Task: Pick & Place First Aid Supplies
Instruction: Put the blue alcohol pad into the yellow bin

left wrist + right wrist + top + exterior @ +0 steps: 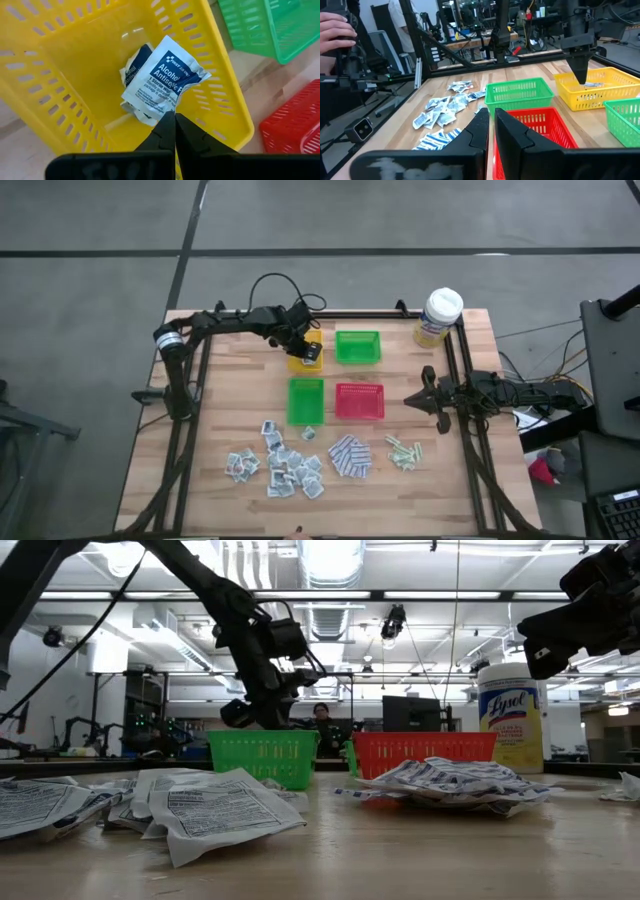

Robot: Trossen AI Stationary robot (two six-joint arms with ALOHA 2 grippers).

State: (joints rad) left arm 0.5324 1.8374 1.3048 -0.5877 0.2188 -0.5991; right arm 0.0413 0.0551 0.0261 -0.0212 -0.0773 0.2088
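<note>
Two dark jointed arms with looping black cables, tapering black hand fingers (170, 131), scrawled wrist markings.

A white sachet (162, 82) with a navy label lies in the yellow tray (65, 70); green trays (357, 346) and a red one (359, 401) (all slotted) sit on the pale wooden desk (470, 480).

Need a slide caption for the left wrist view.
Left gripper shut on alcohol antiseptic packet over the yellow tray.

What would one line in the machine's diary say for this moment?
left tool: shut on white packet, over yellow tray | right tool: waiting at right table edge | loose packets: still on table
</note>
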